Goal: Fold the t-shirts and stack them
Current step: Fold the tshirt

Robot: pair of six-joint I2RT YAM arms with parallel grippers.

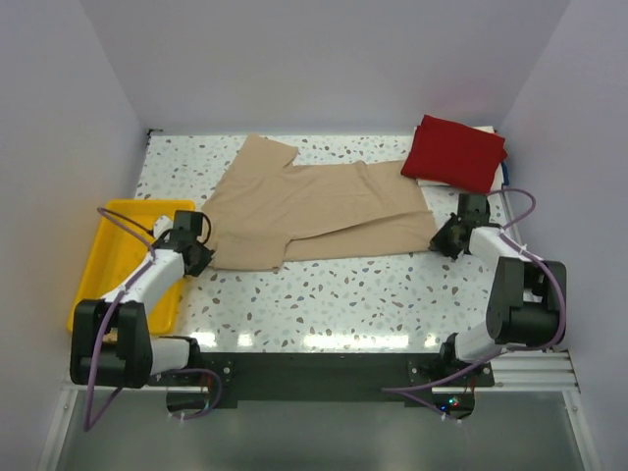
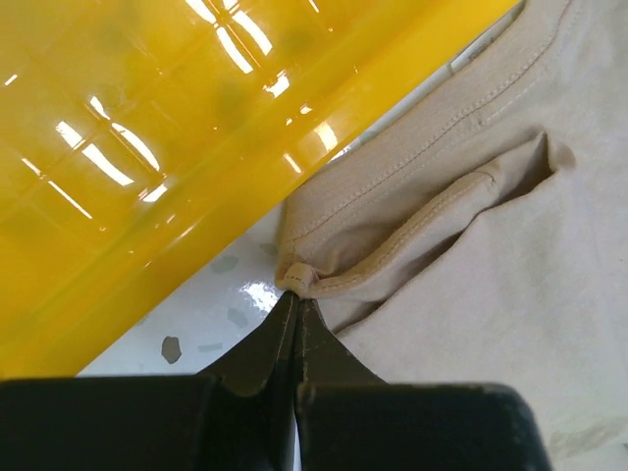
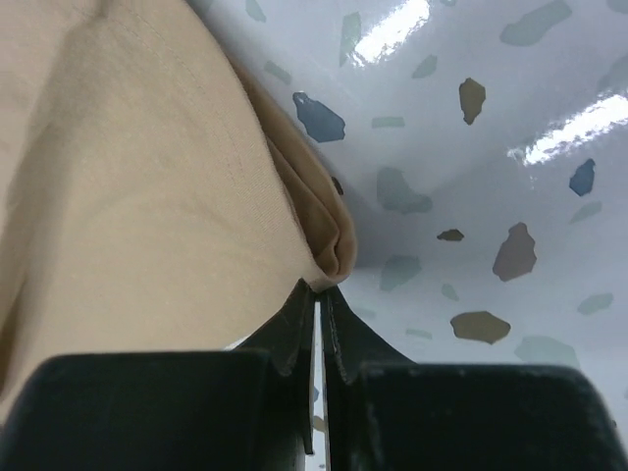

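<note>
Left gripper (image 2: 297,299) clamped tan shirt (image 1: 314,211) corner beside tray (image 1: 108,235); right gripper (image 3: 319,294) clamped opposite corner near table (image 1: 343,294) right edge. Shirt's length spanned between them.

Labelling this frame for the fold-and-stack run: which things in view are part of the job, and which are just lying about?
Job:
- tan t-shirt, pinched at its edges by left gripper and right gripper
- dark red t-shirt, folded

Lying about:
- yellow tray
</note>
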